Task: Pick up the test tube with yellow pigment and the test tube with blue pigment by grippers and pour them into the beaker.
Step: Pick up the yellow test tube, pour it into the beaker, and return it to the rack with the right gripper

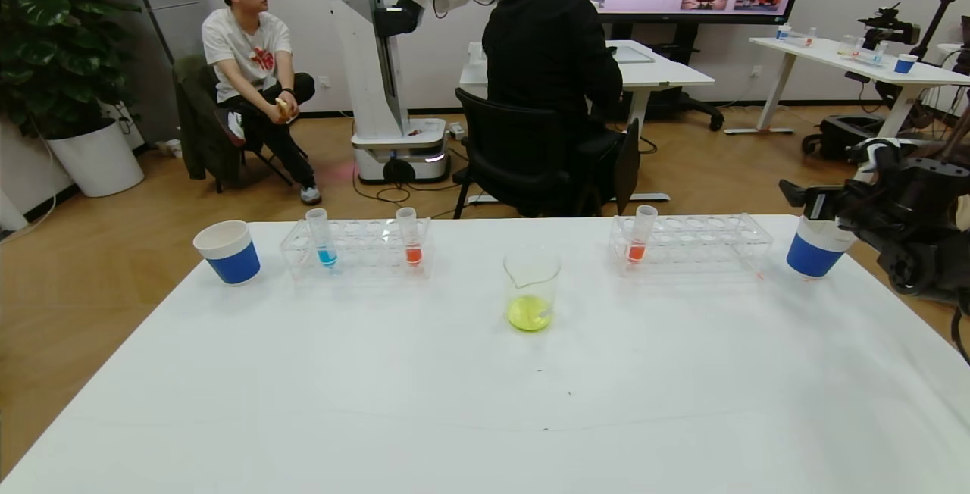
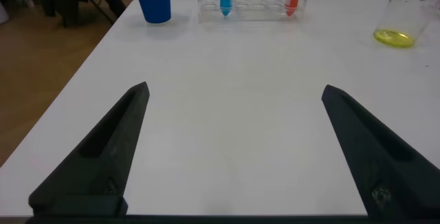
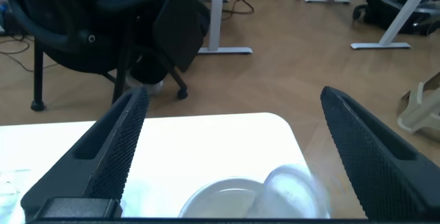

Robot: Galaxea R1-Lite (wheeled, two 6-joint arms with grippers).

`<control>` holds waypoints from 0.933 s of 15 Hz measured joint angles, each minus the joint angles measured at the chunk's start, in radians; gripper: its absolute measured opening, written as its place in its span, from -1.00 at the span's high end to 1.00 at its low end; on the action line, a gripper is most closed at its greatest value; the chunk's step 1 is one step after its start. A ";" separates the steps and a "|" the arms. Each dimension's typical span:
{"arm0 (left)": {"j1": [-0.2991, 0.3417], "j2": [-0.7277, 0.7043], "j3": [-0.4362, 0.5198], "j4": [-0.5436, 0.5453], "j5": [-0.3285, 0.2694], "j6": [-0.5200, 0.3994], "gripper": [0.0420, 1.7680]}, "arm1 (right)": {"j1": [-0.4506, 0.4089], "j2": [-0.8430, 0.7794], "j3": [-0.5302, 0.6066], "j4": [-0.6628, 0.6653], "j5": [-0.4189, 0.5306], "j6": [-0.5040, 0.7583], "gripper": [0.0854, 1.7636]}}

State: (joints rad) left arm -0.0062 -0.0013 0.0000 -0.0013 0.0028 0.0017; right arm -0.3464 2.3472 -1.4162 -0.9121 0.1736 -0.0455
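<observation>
Right gripper (image 3: pixel 230 155) spread wide, empty, above the paper cup (image 1: pixel 815 250) at the table's (image 1: pixel 485 403) right far corner. Left gripper (image 2: pixel 234 148) wide open over bare near-left tabletop. Blue-pigment tube (image 1: pixel 321 237) upright in left rack (image 1: pixel 356 248). Beaker (image 1: pixel 530 288) mid-table holds yellow liquid, open surface all round.

The near half of the bench (image 1: pixel 424 395) lies bare and open to passage, while across its far side stand a left paper cup (image 1: pixel 227 251), left rack (image 1: pixel 356 249), beaker (image 1: pixel 531 287), right rack (image 1: pixel 691 242) and right paper cup (image 1: pixel 815 250).
</observation>
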 joint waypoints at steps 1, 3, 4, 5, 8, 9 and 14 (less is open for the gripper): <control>0.000 0.000 0.000 0.000 0.000 0.000 -0.98 | 0.004 -0.011 0.007 0.002 0.000 0.000 -0.97; 0.000 0.000 0.000 0.000 0.000 0.000 -0.98 | 0.028 -0.050 0.027 0.004 0.000 0.001 -0.97; 0.000 0.000 0.000 0.000 0.000 0.000 -0.98 | 0.053 -0.080 0.037 0.007 0.001 0.001 -0.97; 0.000 0.000 0.000 0.000 0.000 0.000 -0.98 | 0.081 -0.113 0.050 0.013 0.001 0.001 -0.97; 0.000 0.000 0.000 0.000 0.000 0.000 -0.98 | 0.213 -0.241 0.121 0.046 -0.002 0.005 -0.97; 0.000 0.000 0.000 0.000 0.000 0.000 -0.98 | 0.266 -0.288 0.156 0.053 -0.012 0.007 -0.97; 0.000 0.000 0.000 0.000 0.000 0.000 -0.98 | 0.457 -0.568 0.349 0.067 -0.065 0.008 -0.97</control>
State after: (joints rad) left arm -0.0062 -0.0013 0.0000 -0.0013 0.0028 0.0017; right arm 0.1104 1.7789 -1.0674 -0.8447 0.1085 -0.0374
